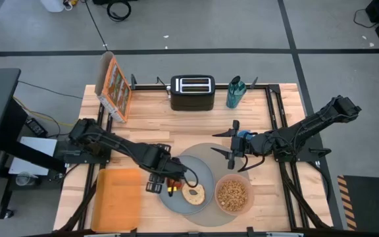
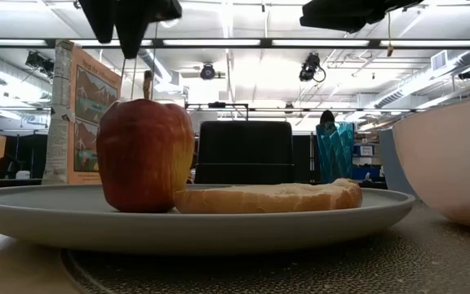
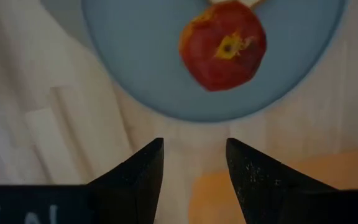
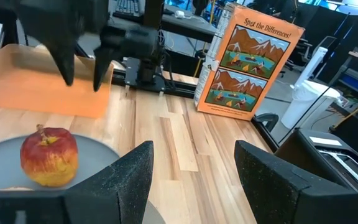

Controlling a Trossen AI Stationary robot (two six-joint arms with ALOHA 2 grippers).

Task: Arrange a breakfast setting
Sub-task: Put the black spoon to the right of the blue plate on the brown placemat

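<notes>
Red apple (image 3: 224,45) sits on plate (image 3: 135,68); left hand (image 3: 194,165) open, empty above it.

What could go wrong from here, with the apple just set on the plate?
1. The apple stands upright near the plate's rim; a nudge might roll it off.
2. The left tool hangs open right above the apple, so a sideways exit might clip its stem.
3. The apple touches the bagel, so moving either may shift both.

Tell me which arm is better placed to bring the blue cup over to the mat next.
Probably the right. The right gripper hangs open beside the blue cup at the mat's far edge. The left gripper is open above the apple on the plate.
</notes>
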